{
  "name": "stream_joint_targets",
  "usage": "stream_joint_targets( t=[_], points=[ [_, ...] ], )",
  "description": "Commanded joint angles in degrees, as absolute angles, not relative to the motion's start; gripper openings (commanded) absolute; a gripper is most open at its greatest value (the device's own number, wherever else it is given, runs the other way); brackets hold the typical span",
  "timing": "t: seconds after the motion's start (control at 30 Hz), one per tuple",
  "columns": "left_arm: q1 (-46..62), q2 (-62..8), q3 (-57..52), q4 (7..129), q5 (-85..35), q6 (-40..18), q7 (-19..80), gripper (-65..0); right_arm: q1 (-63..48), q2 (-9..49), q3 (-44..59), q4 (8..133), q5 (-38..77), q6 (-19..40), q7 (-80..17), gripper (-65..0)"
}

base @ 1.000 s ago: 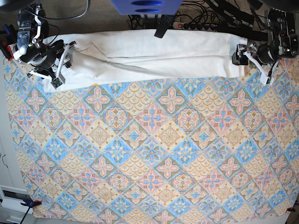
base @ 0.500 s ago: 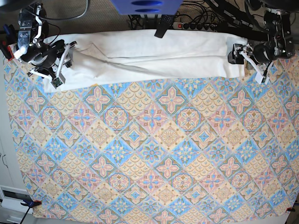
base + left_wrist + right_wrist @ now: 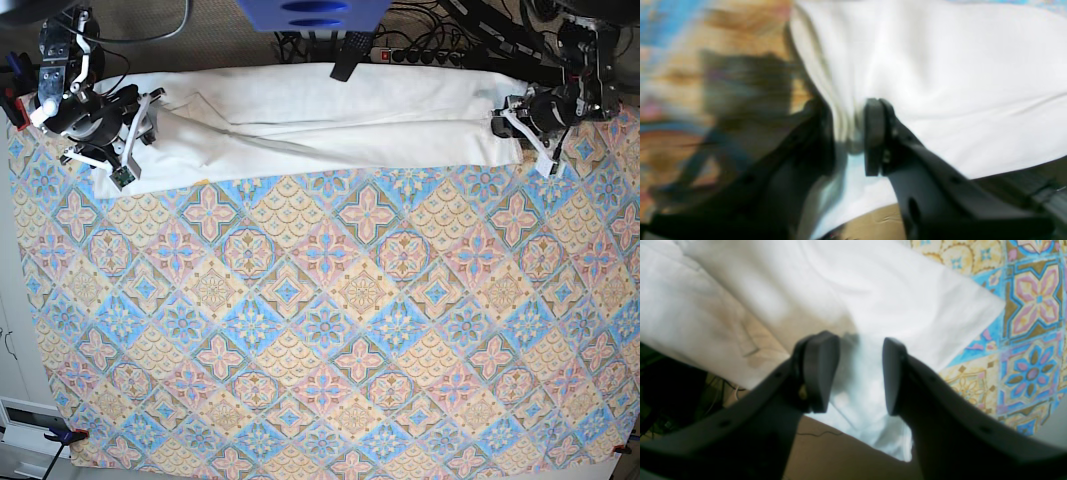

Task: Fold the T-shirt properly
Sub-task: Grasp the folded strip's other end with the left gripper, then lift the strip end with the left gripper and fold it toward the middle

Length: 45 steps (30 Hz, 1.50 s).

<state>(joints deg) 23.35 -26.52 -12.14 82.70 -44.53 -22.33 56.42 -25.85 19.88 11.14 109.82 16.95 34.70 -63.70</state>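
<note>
So the T-shirt (image 3: pixel 330 120) is bunched into a long white band across the far edge of the bench (image 3: pixel 330 330), long axis running side to side in the base view. No print or tag visible, just plain soft cloth with a few creases. The left gripper (image 3: pixel 848 133) is pinching a fold of it at one end; that wrist view is badly blurred. The right gripper (image 3: pixel 860 373) sits partly open above the cloth near the other end. Patterned blue-orange tablecloth (image 3: pixel 400 400) underneath.

Patterned blue-orange tablecloth (image 3: pixel 330 330) spread flat, black power strip (image 3: pixel 420 56) and tangled cables (image 3: pixel 500 35) behind it
</note>
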Motion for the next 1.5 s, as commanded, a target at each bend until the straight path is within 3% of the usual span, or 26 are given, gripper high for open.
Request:
stream_joint_targets(
  t=[0.0, 0.23, 0.4, 0.7, 0.93, 1.23, 1.47],
  points=[
    [23.78, -26.68, -11.82, 82.86, -45.76, -22.90, 58.33, -49.6, -25.71, 20.62, 11.47, 110.81, 17.36, 34.68, -63.08, -41.0],
    [23.25, -26.42, -18.33, 82.86, -45.76, -22.90, 57.89, -54.5, -25.71, 20.62, 11.47, 110.81, 17.36, 34.68, -63.08, -41.0],
    [21.49, -26.68, -25.01, 82.68, -45.05, -22.37, 54.37, -65.0, -25.71, 20.62, 11.47, 110.81, 17.36, 34.68, -63.08, -41.0],
    [14.37, -26.68, -34.15, 82.68, -33.89, -22.29, 53.85, -65.0, -25.71, 20.62, 11.47, 110.90, 17.36, 34.68, -63.08, -41.0],
    [15.78, -26.07, -34.51, 87.69, -34.07, -22.64, 56.48, -65.0, -25.71, 20.62, 11.56, 110.90, 17.36, 34.68, -63.08, -41.0],
    [19.56, -14.64, -33.63, 107.65, -36.97, -22.64, 67.65, -65.0, -25.71, 20.62, 12.00, 110.90, 17.36, 34.68, -63.08, -41.0],
    [20.18, -10.07, -26.86, 109.93, -37.05, -22.55, 69.41, -65.0, -25.71, 20.62, 12.18, 110.90, 17.36, 34.68, -63.08, -41.0]
  ],
)
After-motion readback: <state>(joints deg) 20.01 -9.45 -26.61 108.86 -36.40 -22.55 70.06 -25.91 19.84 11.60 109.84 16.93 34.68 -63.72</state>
